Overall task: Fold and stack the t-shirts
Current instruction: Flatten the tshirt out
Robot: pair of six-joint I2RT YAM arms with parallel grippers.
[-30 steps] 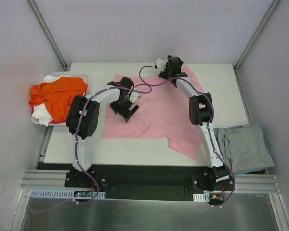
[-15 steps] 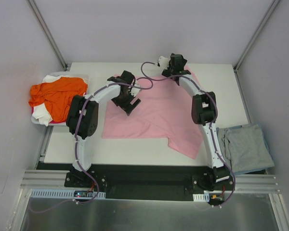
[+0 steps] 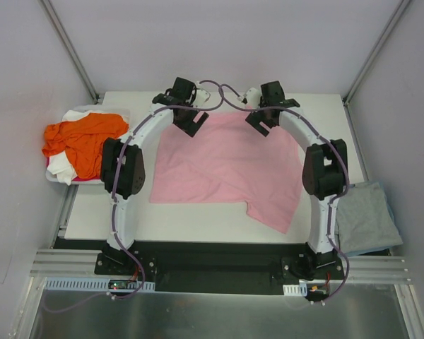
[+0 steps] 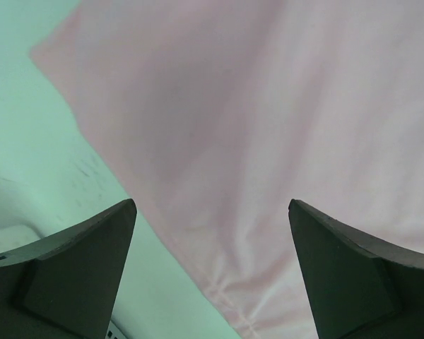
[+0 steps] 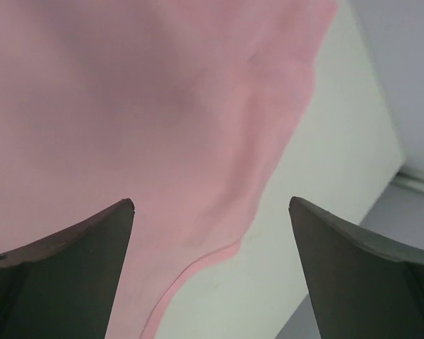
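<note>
A light pink t-shirt (image 3: 226, 166) lies spread flat on the white table (image 3: 318, 113), one flap reaching toward the near right. My left gripper (image 3: 192, 126) hovers open over its far left corner. In the left wrist view the shirt's hemmed edge (image 4: 219, 289) runs diagonally between the fingers (image 4: 78, 261). My right gripper (image 3: 260, 121) hovers open over the far right corner, and the right wrist view shows the pink edge (image 5: 198, 258) and bare table between the fingers (image 5: 353, 254). Nothing is held. An orange t-shirt (image 3: 85, 138) and a white one (image 3: 62, 171) are heaped at the left. A grey-blue one (image 3: 367, 219) lies at the near right.
The orange and white shirts sit in a white tray (image 3: 124, 113) off the table's left edge. Metal frame posts (image 3: 71, 49) rise at the far corners, with grey walls behind. The arm bases stand on a black rail (image 3: 212, 265) at the near edge.
The left gripper moved away from the shirt's middle to the far left corner and the right, already near the far edge, to the far right corner. The shirt lies unchanged.
</note>
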